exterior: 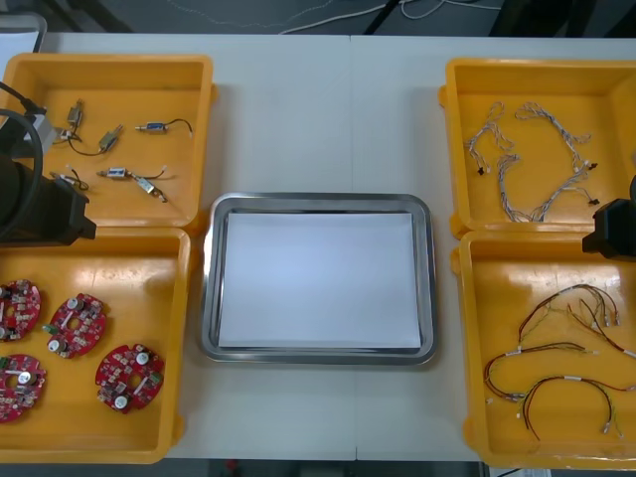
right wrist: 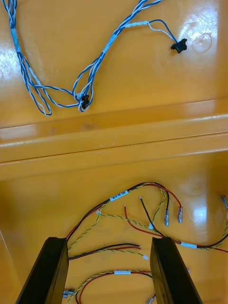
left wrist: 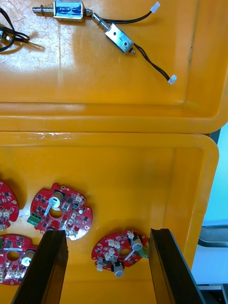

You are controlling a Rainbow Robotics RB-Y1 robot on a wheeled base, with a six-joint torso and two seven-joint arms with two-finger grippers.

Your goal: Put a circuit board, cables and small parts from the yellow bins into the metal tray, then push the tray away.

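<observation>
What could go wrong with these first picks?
The red and yellow cables under the open right pincer overlap, so one grab might lift several. The circuit board framed by the open left pincer lies close to the wall of its yellow bin; the pincer could catch that wall or merely clip the board's edge.

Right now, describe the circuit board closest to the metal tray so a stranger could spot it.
Find the yellow bin at the robot's near left, holding four round red circuit boards. The wanted board lies nearest the metal tray, apart from the other three.
</observation>
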